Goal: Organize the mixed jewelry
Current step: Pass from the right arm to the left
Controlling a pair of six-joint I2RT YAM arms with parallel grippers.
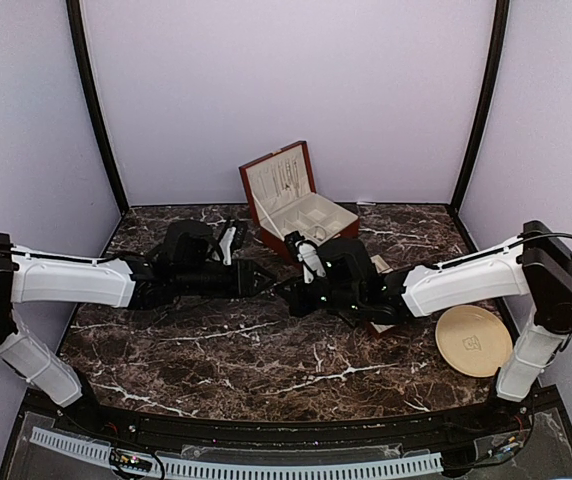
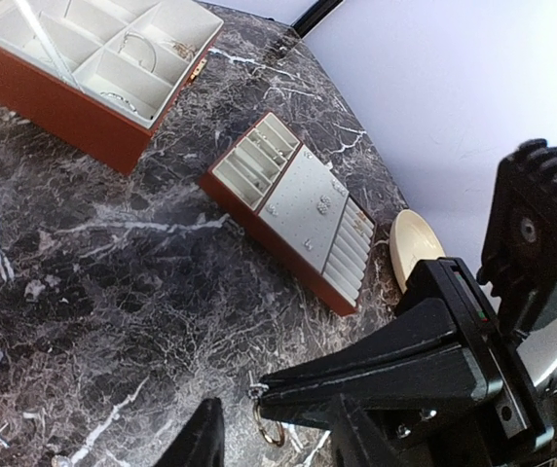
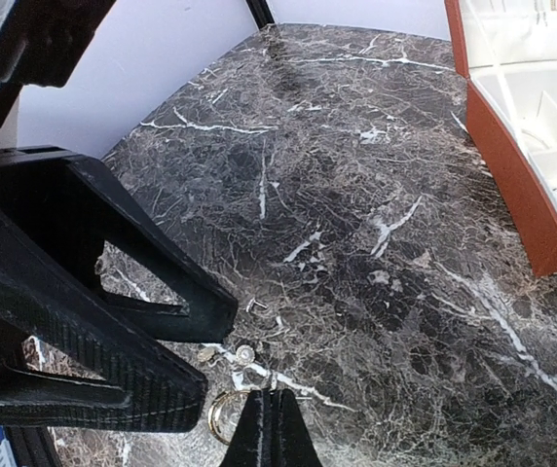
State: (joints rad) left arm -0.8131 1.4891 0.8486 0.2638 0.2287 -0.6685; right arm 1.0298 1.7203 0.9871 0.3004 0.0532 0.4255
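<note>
The left gripper (image 3: 206,352) is hovering low over the marble table (image 3: 356,146) with its fingers standing apart. The right gripper (image 3: 269,418) is facing it tip to tip, jaws pressed together. The mixed jewelry (image 3: 245,354) is lying loose near the tips, and a gold-toned hoop earring is held in the right gripper's tips. More pieces are resting in the wooden box (image 2: 55,102) and on its tray (image 2: 288,195).
</note>
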